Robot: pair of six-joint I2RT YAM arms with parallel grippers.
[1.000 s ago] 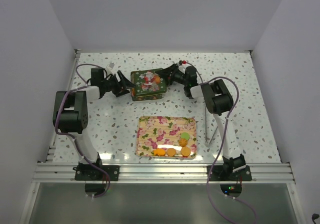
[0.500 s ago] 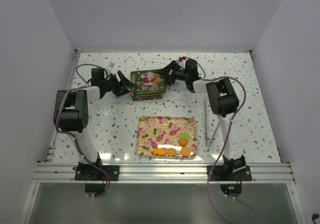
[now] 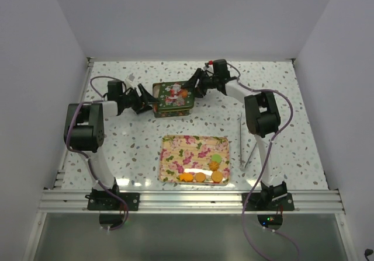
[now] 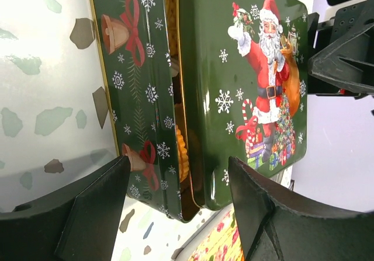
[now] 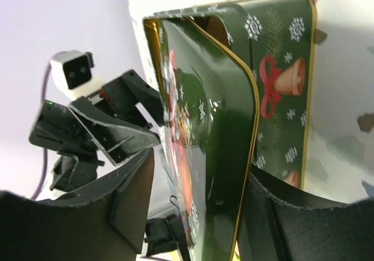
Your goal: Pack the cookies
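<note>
Left end effector and right end effector stand wide, flanking the tin. Its lid sits askew, and five cookies remain on the tray in front.

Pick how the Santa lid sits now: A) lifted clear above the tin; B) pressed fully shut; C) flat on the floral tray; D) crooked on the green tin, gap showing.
D: the lid sits crooked on the tin, cookies showing through the gap.

The lid hides most of the cookies inside the tin, only edges showing
</note>
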